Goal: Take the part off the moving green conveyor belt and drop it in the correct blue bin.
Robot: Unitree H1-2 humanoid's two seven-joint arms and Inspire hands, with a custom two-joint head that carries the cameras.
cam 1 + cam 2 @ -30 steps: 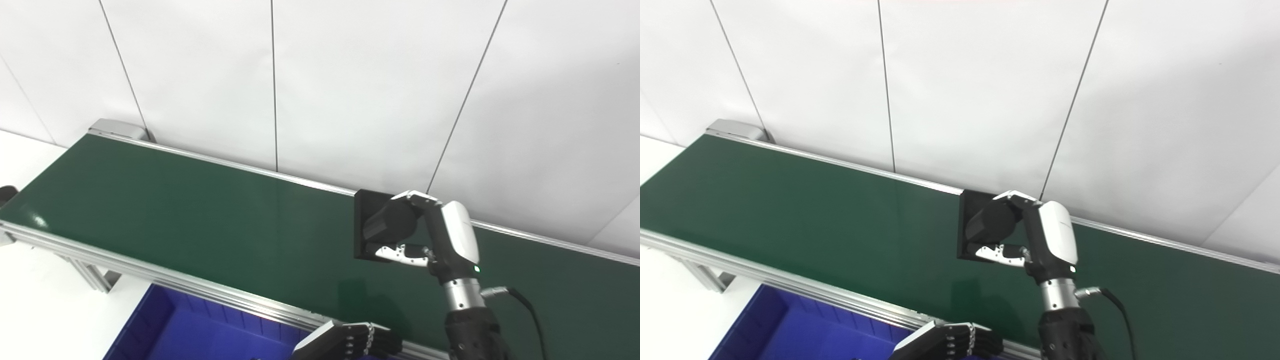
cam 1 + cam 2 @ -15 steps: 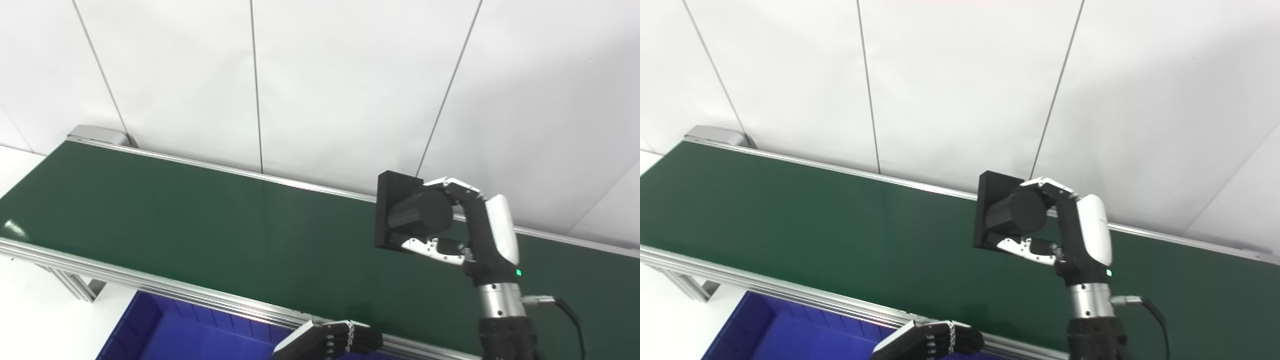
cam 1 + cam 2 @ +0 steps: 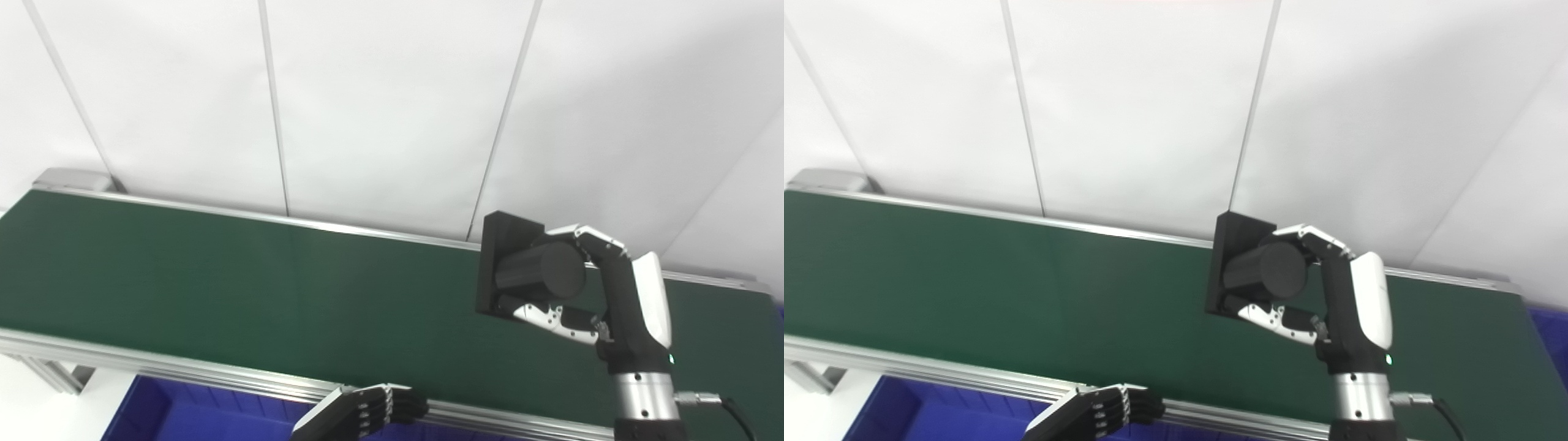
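Part (image 3: 527,272) gripped in right hand (image 3: 603,300), fingers wrapping cylinder, hanging above green conveyor belt (image 3: 245,288). Carrying step. Left hand (image 3: 361,413) idling near blue bin (image 3: 153,416), grasp state unclear. Next: swinging over correct bin, releasing.

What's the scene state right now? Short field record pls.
part: black part, flat plate with a cylinder, lifted above the belt
right hand: right hand shut on the part's cylinder
left hand: left hand low at the belt's near rail, holding nothing visible
belt: green conveyor belt, nothing else on it
bins: blue bin below the near rail; another blue edge at far right
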